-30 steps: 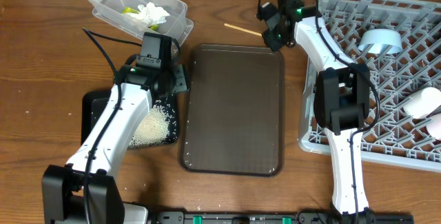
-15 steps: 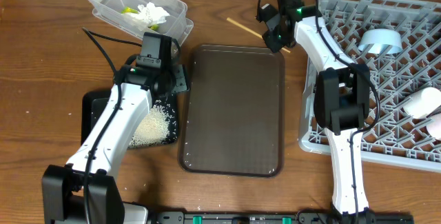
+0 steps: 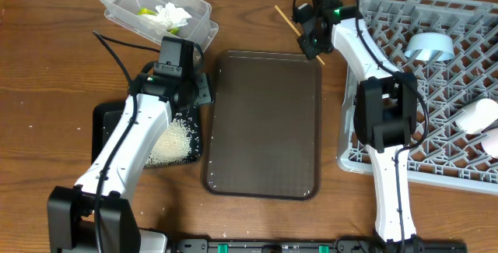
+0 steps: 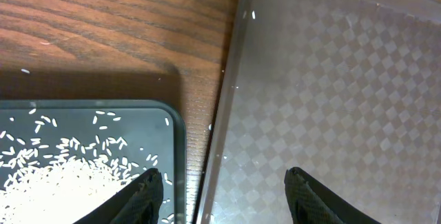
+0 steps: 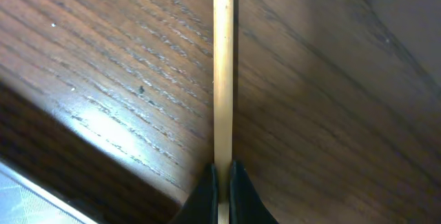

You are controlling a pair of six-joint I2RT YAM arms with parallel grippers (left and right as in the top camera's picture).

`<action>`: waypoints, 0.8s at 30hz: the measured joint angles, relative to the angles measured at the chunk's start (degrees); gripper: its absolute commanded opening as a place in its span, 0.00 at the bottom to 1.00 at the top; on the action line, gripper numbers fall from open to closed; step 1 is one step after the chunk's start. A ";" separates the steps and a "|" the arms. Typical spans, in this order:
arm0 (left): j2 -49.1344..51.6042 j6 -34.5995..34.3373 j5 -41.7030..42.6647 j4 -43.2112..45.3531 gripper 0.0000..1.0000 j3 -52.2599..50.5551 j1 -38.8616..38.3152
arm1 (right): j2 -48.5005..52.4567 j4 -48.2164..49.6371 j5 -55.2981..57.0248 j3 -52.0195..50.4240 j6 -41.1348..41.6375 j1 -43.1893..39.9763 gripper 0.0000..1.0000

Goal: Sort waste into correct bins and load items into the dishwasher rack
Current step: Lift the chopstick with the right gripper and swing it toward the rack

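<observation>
Right fingers (image 5: pixel 204 198): pinched narrow, clamped from both sides on a chopstick (image 5: pixel 222 65).
Chopstick: a thin wooden stick. In the right wrist view it runs straight out from the fingertips over the table (image 3: pixel 47 74). In the overhead view it slants from upper left to lower right through the grip. Whether it touches the wood cannot be told.
Right gripper (image 3: pixel 310 39): at the far side of the table, just beyond the far right corner of the brown tray (image 4: pixel 331 79) and beside the rack (image 3: pixel 451 19).
Left fingers (image 4: pixel 148 193): spread wide, nothing between them.
Left gripper (image 4: pixel 224 195): one fingertip over the black tray (image 4: pixel 176 134), the other over the brown tray.
Black tray: holds a heap of rice (image 4: pixel 55 182). It lies just left of the brown tray, with a narrow strip of table between.
Brown tray: centre of the table, with a few stray grains near its left rim.
Tub (image 3: pixel 117 4): clear, at far left. It holds a tissue (image 3: pixel 170 15) and a wrapper (image 3: pixel 145 11).
Rack: on the right side. It holds a blue bowl (image 3: pixel 429 48), a white dish (image 3: pixel 476 115) and a pinkish cup (image 3: pixel 492 140) at the frame edge.
</observation>
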 measured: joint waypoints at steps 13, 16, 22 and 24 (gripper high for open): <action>0.00 0.00 0.00 0.00 0.60 0.00 0.00 | -1.27 -2.38 0.22 -0.17 3.28 -2.36 0.01; 0.00 0.00 0.00 0.02 0.60 0.00 0.00 | -2.99 -4.33 -0.33 -0.31 4.70 -3.56 0.01; 0.00 0.00 0.00 0.00 0.60 0.00 0.00 | -8.85 -6.56 -3.08 -0.39 6.14 -4.70 0.01; 0.00 0.00 0.00 0.00 0.60 0.00 0.00 | -10.99 -7.19 -4.00 -0.39 6.80 -4.76 0.01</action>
